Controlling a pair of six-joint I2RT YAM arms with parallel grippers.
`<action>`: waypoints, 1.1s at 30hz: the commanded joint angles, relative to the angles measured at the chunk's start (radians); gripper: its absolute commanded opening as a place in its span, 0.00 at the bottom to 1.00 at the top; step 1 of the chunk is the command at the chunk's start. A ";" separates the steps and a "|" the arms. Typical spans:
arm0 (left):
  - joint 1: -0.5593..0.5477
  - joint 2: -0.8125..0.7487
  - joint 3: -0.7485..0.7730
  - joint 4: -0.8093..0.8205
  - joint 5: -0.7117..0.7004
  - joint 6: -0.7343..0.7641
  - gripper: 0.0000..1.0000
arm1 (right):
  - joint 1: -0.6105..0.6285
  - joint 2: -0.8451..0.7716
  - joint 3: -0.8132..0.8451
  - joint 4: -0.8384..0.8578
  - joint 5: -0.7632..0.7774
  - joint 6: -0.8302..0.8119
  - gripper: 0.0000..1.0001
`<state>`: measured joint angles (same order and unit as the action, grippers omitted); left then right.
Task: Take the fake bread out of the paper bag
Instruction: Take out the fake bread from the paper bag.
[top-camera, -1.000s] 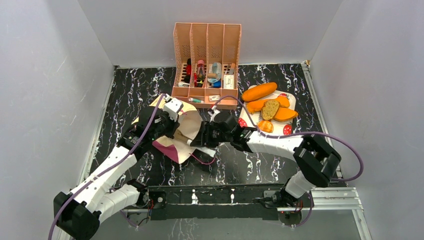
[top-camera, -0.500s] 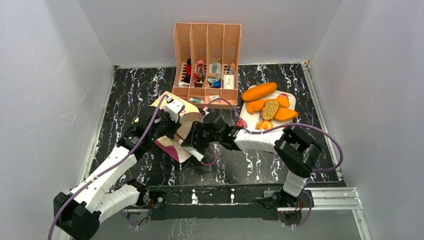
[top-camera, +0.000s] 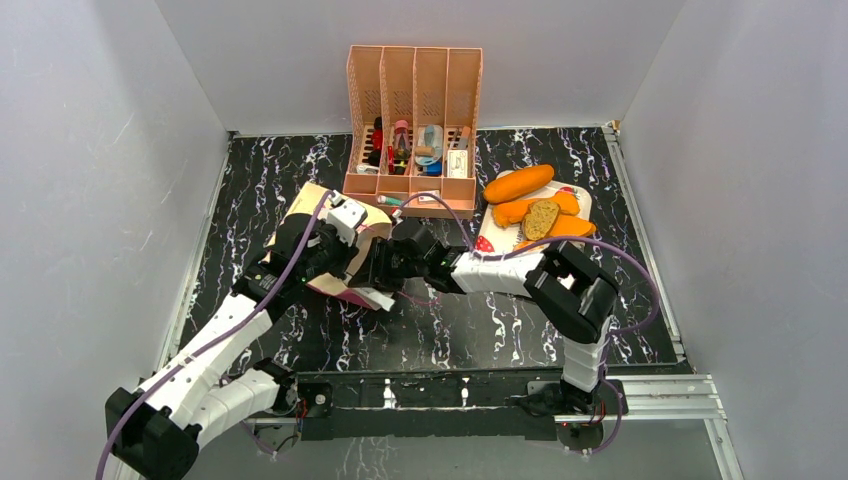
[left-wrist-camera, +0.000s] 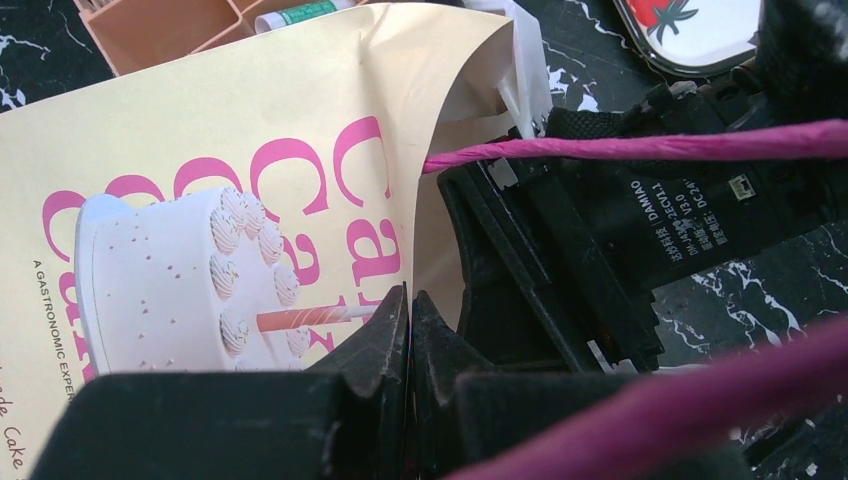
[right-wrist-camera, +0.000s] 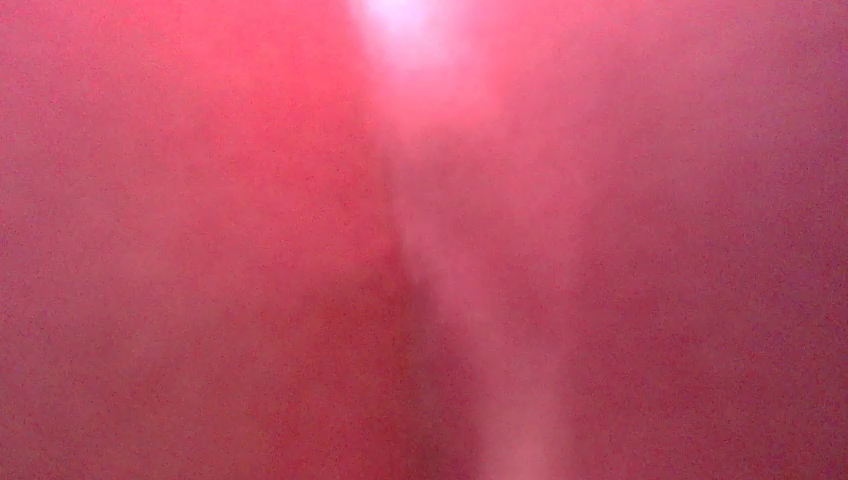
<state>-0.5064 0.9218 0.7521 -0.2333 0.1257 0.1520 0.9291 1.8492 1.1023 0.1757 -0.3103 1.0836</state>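
tan pink-lettered paper bag (left-wrist-camera: 200, 120); left pincer (left-wrist-camera: 408, 310) clamped on edge; right pincer (top-camera: 375, 285) inside, unclear

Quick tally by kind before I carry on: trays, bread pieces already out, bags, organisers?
White strawberry-print tray: 1
Glossy orange and brown toy bread pieces out on it: 5 showing
Tan paper gift bag: 1
Peach plastic organiser: 1
Total: 8
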 joint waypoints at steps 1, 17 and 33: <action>-0.007 -0.007 0.046 0.010 0.044 0.009 0.00 | 0.000 0.015 0.025 0.106 -0.066 0.027 0.28; -0.007 -0.021 0.015 0.007 -0.067 0.004 0.00 | -0.113 -0.212 -0.227 0.198 -0.070 0.055 0.00; -0.008 0.097 0.032 0.037 -0.294 -0.080 0.00 | -0.191 -0.563 -0.363 -0.022 -0.036 -0.071 0.00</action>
<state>-0.5140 0.9764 0.7521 -0.2089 -0.0544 0.1223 0.7597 1.4239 0.7418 0.2016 -0.3637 1.0859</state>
